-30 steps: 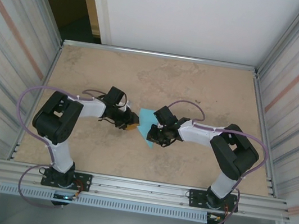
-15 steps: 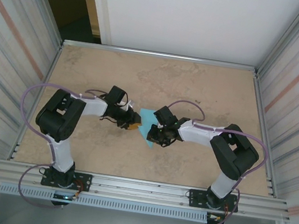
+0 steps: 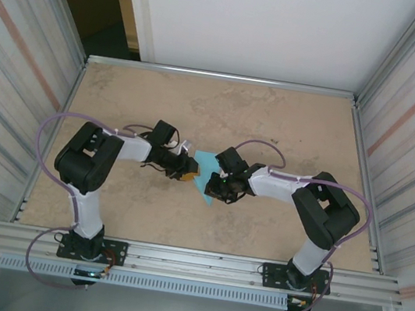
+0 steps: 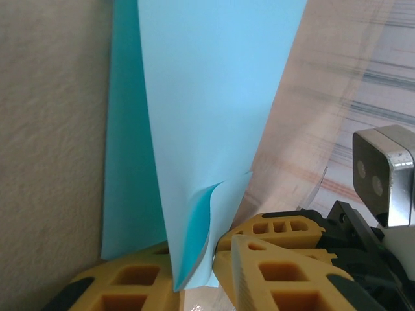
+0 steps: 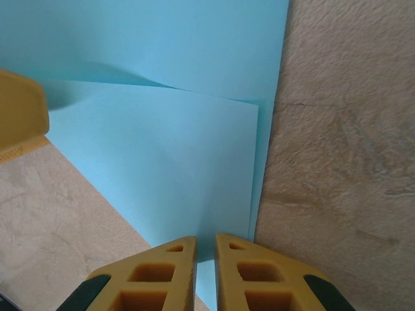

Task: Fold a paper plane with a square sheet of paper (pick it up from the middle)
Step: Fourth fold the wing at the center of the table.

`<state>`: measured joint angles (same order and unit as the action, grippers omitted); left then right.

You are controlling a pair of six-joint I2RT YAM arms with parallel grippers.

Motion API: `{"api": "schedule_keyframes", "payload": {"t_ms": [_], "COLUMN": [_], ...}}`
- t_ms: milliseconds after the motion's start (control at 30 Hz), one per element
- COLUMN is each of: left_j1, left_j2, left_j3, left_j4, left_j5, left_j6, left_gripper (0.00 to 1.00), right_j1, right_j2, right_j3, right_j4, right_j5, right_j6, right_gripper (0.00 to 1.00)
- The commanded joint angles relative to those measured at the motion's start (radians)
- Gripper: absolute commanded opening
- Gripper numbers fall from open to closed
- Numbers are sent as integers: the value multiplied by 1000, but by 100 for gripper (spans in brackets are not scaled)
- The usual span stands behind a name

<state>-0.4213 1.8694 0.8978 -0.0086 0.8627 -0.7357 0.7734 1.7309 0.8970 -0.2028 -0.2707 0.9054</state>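
Overhead and wrist views, read from your near edge outward. The aluminium rail carries both arms; the left arm and the right arm bend inward and meet over the middle of the table.

The left gripper is closing on the left edge of the sheet of paper. In its wrist view a pale flap rises from between the yellow fingers, and a darker layer lies flat on the table beside it (the flap's edge curls just above the fingers).

The right gripper faces the left one across the sheet; its fingers are drawn almost together on the sheet's near edge, with blue showing in the slit between them. One finger of the left gripper touches the sheet at that view's left side.

The sheet is light blue, folded in overlapping layers, and sits between the two grippers at mid-table; beyond it are bare tabletop and then the white back panel.
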Motion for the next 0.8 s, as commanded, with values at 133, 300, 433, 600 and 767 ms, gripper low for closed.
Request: {"api": "schedule_keyframes", "payload": {"t_ms": [133, 300, 433, 600, 767], "left_j1": [-5, -3, -4, -4, -5], "left_j2": [5, -40, -95, -128, -105], "left_j3": [30, 33, 36, 64, 108], "left_j4": [-23, -43, -64, -125, -134], "left_j5": [7, -62, -166, -312, -366], "left_j6": [36, 16, -37, -126, -206], "left_gripper": [14, 6, 5, 5, 6], "right_j1": [-8, -1, 35, 96, 166], "right_j2": [-33, -107, -186, -205, -140], "right_j3": [-24, -23, 0, 36, 66], "right_j4": [-29, -49, -92, -88, 4], "right_j5": [14, 92, 244, 428, 521], "right_j6": [-39, -84, -165, -262, -394], "right_gripper": [17, 24, 37, 45, 40]}}
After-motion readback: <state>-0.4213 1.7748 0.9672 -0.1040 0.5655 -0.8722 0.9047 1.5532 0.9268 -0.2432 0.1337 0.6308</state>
